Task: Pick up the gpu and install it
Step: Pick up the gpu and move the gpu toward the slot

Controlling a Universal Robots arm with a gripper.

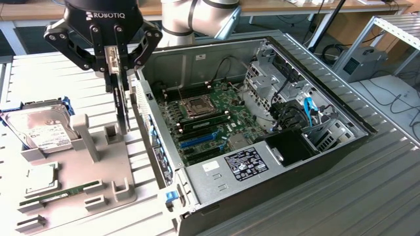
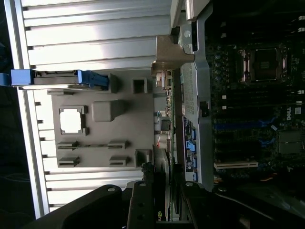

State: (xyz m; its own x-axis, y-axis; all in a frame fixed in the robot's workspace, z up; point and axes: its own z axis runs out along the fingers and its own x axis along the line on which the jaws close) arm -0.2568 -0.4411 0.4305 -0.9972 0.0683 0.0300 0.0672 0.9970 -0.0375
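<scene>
My end effector (image 1: 113, 81) clamps the gpu (image 1: 121, 110) upright over the grey holder (image 1: 78, 182). The computer case wall (image 1: 145, 105) stands just beside it, the hard drive (image 1: 41, 130) on its other side.

Gripper (image 1: 115, 78) points straight down, fingers (image 1: 109, 69) pinched on the gpu (image 1: 122, 113) (card hangs vertical below them). Grey arm (image 1: 200, 17) comes in from behind, black finger links splayed out both sides.
</scene>
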